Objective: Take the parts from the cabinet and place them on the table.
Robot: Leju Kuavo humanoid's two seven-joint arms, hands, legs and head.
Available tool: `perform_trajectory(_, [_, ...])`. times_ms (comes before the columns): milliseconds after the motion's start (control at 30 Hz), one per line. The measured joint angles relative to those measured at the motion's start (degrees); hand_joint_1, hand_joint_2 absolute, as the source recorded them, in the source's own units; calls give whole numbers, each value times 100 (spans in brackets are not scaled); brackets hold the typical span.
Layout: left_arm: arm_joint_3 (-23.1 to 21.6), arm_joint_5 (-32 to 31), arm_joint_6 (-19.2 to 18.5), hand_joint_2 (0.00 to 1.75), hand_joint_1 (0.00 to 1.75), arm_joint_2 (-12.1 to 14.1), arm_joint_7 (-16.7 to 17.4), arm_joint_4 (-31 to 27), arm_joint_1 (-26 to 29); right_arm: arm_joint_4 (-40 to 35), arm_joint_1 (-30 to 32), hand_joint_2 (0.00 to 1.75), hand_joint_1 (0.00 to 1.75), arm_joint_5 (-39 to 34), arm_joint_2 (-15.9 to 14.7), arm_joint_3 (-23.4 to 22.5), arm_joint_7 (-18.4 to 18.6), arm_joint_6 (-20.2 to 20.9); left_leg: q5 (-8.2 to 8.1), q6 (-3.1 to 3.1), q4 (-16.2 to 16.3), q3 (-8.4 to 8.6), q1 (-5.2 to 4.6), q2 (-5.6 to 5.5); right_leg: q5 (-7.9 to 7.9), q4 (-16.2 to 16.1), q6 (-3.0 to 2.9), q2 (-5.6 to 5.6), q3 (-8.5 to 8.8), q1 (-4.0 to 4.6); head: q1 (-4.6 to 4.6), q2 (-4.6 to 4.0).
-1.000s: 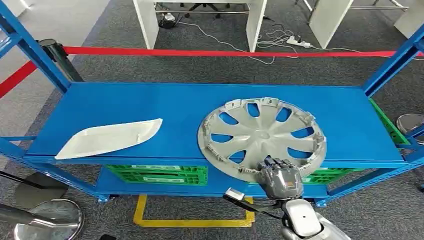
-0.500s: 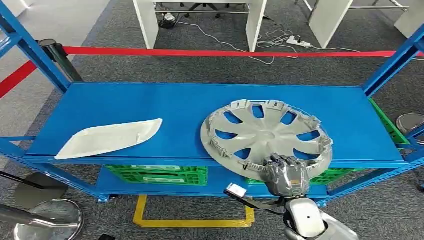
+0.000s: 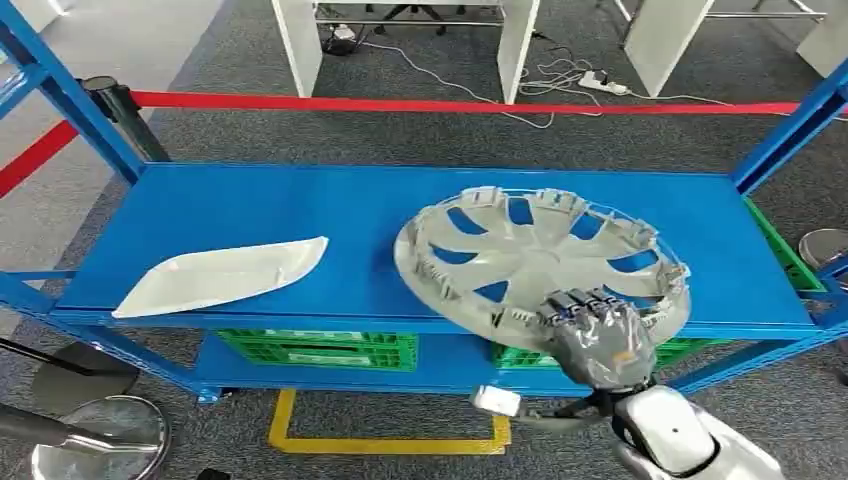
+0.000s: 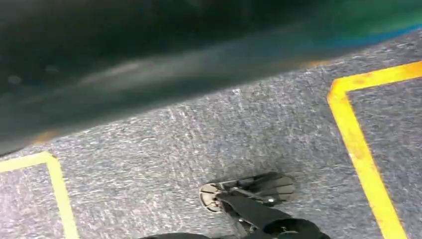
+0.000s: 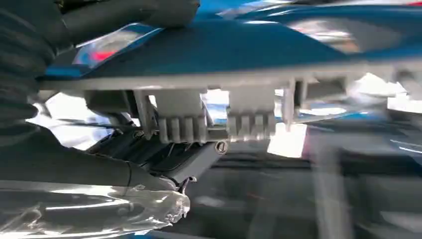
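Observation:
A silver wheel cover (image 3: pixel 540 265) with several spokes hangs tilted just above the blue top shelf (image 3: pixel 300 215) of the cabinet, its near rim past the shelf's front edge. My right hand (image 3: pixel 597 338) grips that near rim from below, fingers curled over it. In the right wrist view the rim's clips (image 5: pixel 214 124) run across the picture, with my thumb (image 5: pixel 124 15) on one side and dark fingers (image 5: pixel 154 149) on the other. A flat white part (image 3: pixel 222 275) lies on the shelf's left side.
Green crates (image 3: pixel 315 348) sit on the lower shelf. Blue uprights (image 3: pixel 70 95) frame the cabinet's corners. A red barrier tape (image 3: pixel 450 105) runs behind it. Yellow floor marking (image 3: pixel 385 440) lies in front. The left wrist view looks down at grey carpet with yellow lines (image 4: pixel 361 149).
The wheel cover has been lifted at its near edge and drawn right and toward me, now tilted. My right hand moved right and up with it. The white part has not moved.

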Motion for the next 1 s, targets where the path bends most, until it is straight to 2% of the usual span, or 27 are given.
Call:
perform_trajectory(67, [22, -33, 22, 0, 0, 0, 2, 2, 18, -354, 411, 175, 175, -2, 983, -972, -2542, -68, -5, -5, -1, 2, -8, 18, 0, 5, 0, 26, -22, -10, -28, 0])
perform_trajectory(100, [28, -44, 31, 0, 0, -11, 2, 2, 0, -529, 511, 175, 175, -15, 1282, -1289, -3565, -131, -4, -5, -4, 8, -5, 17, -7, 5, -5, 21, -20, -11, -28, 0])
perform_trajectory(133, [35, -46, 46, 0, 0, -17, 2, 2, -6, -694, 608, 175, 175, 7, 1540, -1549, -4246, -170, -6, -6, -6, 14, 2, 10, -21, 5, -17, 8, -46, -5, -11, 0])
perform_trajectory(200, [57, -57, 81, 0, 0, -31, 2, 2, -5, -893, 766, 175, 175, 11, 1891, -1898, -4137, -168, -24, -25, -15, 32, 10, 2, -45, 4, -28, -3, -51, 0, -4, 0])
perform_trajectory(333, [101, -63, 118, 0, 0, -35, 2, 4, -1, -1180, 1019, 175, 175, 15, 2370, -2157, -2914, -164, -24, -29, -17, 35, 8, 1, -43, 4, -28, -1, -47, -1, -9, 0])
perform_trajectory(400, [111, -87, 140, 0, 0, -33, -4, 4, -1, -1300, 1039, 175, 175, 9, 2496, -2275, -2729, -164, -24, -29, -17, 39, 6, 8, -38, 4, -23, 11, -44, -2, -7, 0])
perform_trajectory(500, [120, -94, 160, 0, 0, -24, -81, 4, -6, -1409, 1175, 175, 175, 13, 2638, -2365, -2682, -162, -24, -28, -16, 38, -5, 9, -36, 4, -20, 14, -41, -11, -7, 0])
perform_trajectory(533, [122, -83, 149, 175, 0, -24, -83, 4, 2, -1454, 1187, 175, 175, 22, 2675, -2406, -2683, -164, -24, -28, -16, 38, -7, 15, -31, 5, -16, 25, 12, -13, -13, 0])
perform_trajectory(1000, [234, -57, 76, 175, 0, -24, -146, 4, -14, -1767, 1273, 175, 175, 31, 2780, -2422, -2795, -162, -27, -25, -17, 52, -4, 26, -37, 5, -19, 28, -37, -10, -11, 0])
